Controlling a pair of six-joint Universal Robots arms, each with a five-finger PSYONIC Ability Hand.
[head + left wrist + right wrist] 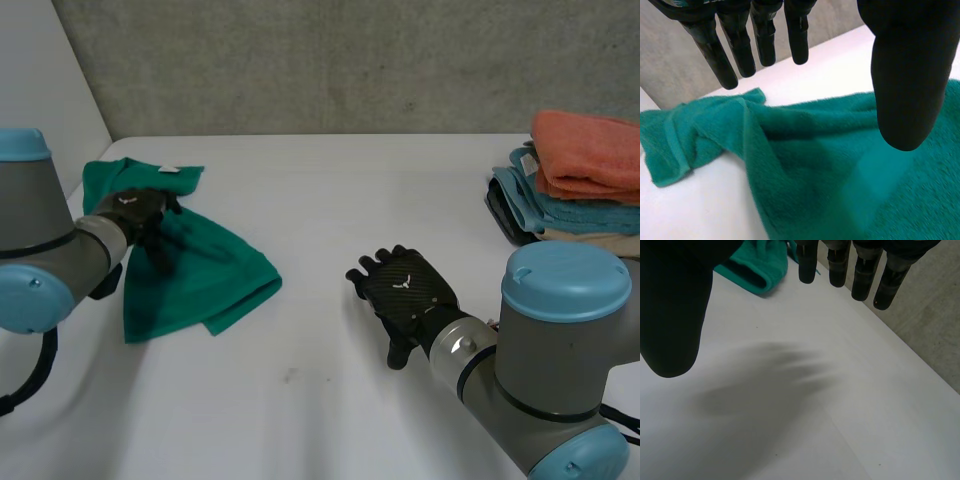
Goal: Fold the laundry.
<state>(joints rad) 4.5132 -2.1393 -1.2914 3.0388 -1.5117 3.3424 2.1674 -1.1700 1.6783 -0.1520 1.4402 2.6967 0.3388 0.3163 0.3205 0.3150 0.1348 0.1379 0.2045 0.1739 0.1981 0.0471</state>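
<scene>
Green towel [215, 265] rumpled beneath left hand [135, 208]; folded towel stack [580, 175] well apart.

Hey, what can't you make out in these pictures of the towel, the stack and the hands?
1. Stack: head view, cut off by the edge, its base behind the right arm; towel count unclear.
2. Green towel: head view, left hand covers part; contact unclear.
3. White tag: head view, too small to read.
</scene>
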